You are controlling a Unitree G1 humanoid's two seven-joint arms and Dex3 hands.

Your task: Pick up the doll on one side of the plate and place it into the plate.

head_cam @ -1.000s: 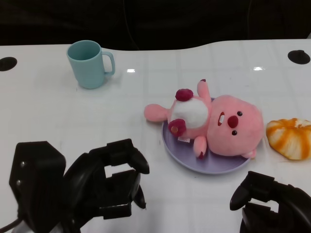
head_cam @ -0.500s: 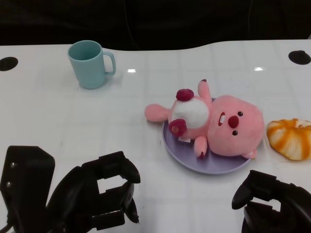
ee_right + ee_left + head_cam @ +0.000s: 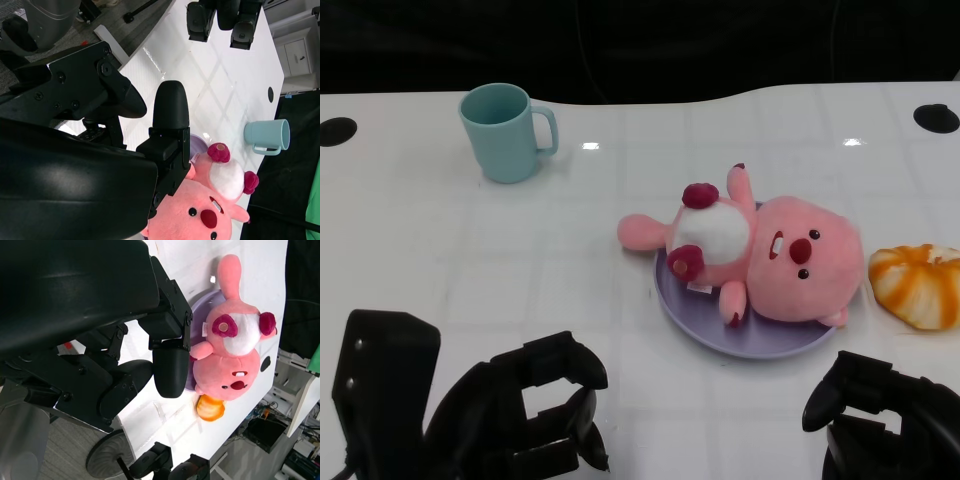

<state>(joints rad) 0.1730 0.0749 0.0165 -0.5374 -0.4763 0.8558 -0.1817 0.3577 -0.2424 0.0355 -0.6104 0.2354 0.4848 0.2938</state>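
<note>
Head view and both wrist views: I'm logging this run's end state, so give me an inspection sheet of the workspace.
Surface: white table, glossy, with dark round holes near its far corners.
Job's things: pink doll lies on its back on the purple plate; one ear hangs over the rim.
Clutter: teal mug upright, far left; orange-and-white soft thing right of the plate.
Hands: left hand and right hand both low at the near edge, fingers shut, holding nothing.
Cables: a dark cable lies on the floor in the right wrist view.
Surroundings: dark backdrop; wheeled bases and furniture off the table.
</note>
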